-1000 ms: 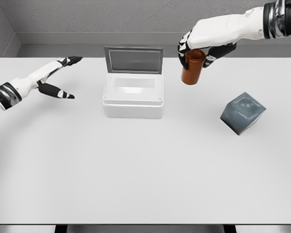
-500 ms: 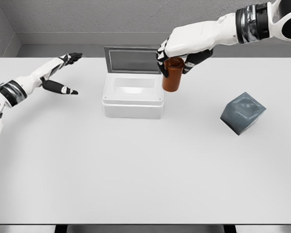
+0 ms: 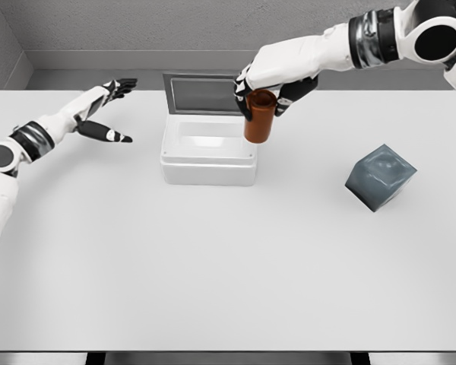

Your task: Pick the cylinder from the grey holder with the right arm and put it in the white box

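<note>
My right hand (image 3: 267, 85) is shut on the brown cylinder (image 3: 259, 118), holding it upright in the air over the right edge of the white box (image 3: 208, 161). The box has its lid raised at the back. The grey holder (image 3: 380, 176) lies tilted on the table at the right, with nothing in it. My left hand (image 3: 106, 110) hovers over the table's far left with its fingers spread and holds nothing.
The white table (image 3: 228, 266) stretches wide in front of the box and holder. A grey wall runs behind the table's far edge.
My right arm has carried the cylinder leftward from between the holder and box to the box's right edge. My left hand has risen slightly and drifted right.
</note>
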You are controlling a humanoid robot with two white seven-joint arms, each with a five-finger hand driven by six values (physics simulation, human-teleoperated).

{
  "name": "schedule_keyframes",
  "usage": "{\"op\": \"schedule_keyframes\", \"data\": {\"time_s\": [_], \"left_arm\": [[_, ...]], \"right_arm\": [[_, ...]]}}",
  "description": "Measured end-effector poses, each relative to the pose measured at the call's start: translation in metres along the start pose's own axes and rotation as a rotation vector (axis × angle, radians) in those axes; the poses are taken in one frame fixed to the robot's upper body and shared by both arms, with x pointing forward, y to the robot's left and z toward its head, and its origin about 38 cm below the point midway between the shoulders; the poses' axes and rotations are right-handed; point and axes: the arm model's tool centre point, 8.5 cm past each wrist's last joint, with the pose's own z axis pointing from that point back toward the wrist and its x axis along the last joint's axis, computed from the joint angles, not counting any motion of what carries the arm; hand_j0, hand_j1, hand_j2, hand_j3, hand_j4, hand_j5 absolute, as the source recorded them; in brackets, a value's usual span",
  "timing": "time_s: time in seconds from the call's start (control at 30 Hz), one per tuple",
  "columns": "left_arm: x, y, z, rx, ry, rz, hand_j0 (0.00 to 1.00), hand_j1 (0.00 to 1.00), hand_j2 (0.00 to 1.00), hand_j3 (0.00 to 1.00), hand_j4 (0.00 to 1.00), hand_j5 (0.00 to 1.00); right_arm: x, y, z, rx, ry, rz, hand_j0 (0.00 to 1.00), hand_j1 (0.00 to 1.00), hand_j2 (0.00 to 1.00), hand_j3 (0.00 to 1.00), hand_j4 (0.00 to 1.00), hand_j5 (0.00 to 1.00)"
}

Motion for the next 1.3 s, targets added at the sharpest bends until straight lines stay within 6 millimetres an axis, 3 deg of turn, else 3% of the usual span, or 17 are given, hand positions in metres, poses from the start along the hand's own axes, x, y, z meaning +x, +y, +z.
{"op": "schedule_keyframes", "data": {"time_s": [0.6,1.07,1.3], "left_arm": [[0.0,-0.003,-0.005,-0.013,0.008,0.01,1.0,1.0,1.0,1.0,1.0,1.0],[0.001,-0.004,-0.007,-0.017,0.01,0.011,1.0,1.0,1.0,1.0,1.0,1.0],[0.001,-0.004,-0.007,-0.017,0.01,0.011,1.0,1.0,1.0,1.0,1.0,1.0]], "right_arm": [[-0.023,0.012,-0.025,0.015,0.039,-0.072,0.4,0.4,0.4,0.4,0.4,0.4],[-0.022,0.008,-0.038,0.017,0.03,-0.074,0.4,0.4,0.4,0.4,0.4,0.4],[-0.04,0.013,-0.034,0.013,0.085,-0.112,0.4,0.4,0.4,0.4,0.4,0.4]]}}
